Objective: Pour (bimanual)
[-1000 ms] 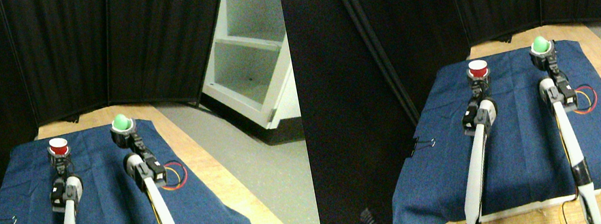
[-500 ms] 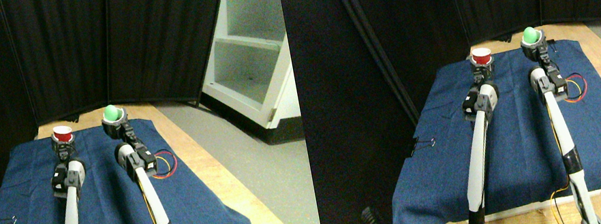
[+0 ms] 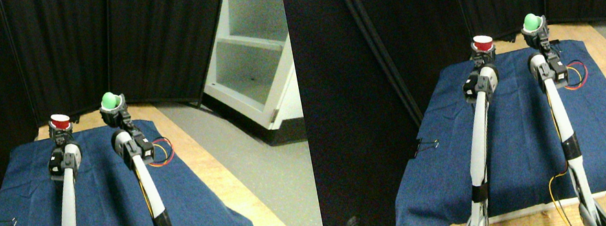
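Note:
A small red cup with a white rim is held upright in my left gripper, raised above the far edge of the blue cloth. A green cup sits in my right gripper, also lifted, a short way to the right of the red one. Both cups are at about the same height and do not touch. What the cups hold inside is not visible.
The blue cloth covers a wooden table. Black curtain panels stand close behind the cups. A white shelf unit is at the right. Red and yellow wires loop beside the right arm.
Both arms have risen and reached farther back, carrying the red and green cups up off the cloth toward the curtain. The cups stay upright.

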